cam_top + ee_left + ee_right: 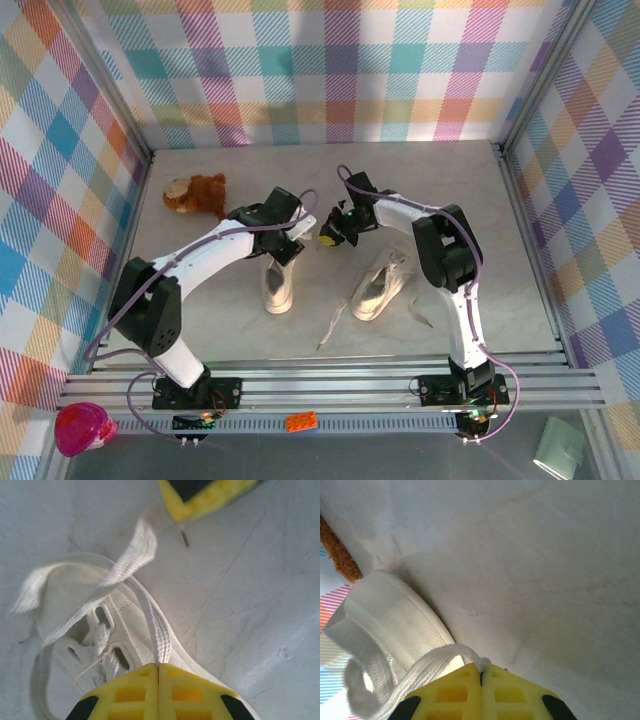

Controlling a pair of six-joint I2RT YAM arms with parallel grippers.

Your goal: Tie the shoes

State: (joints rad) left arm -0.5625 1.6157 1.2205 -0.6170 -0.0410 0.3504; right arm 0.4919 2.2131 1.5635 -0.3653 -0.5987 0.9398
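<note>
Sneakers lie side by side on the table: the left sneaker, with the right sneaker near it on the right. At the left sneaker's far end, the left gripper is closed, pinching a white lace. Just right of it, the right gripper pinches a second lace. Farther left lies a brown plush toy.

Left shoe mid-table, both arms reaching in over it.
Left gripper sits at that shoe's far end; right gripper just right of it. Right shoe lies tilted to its right, a lace trailing nearward. Brown plush toy beyond, to the left.
</note>
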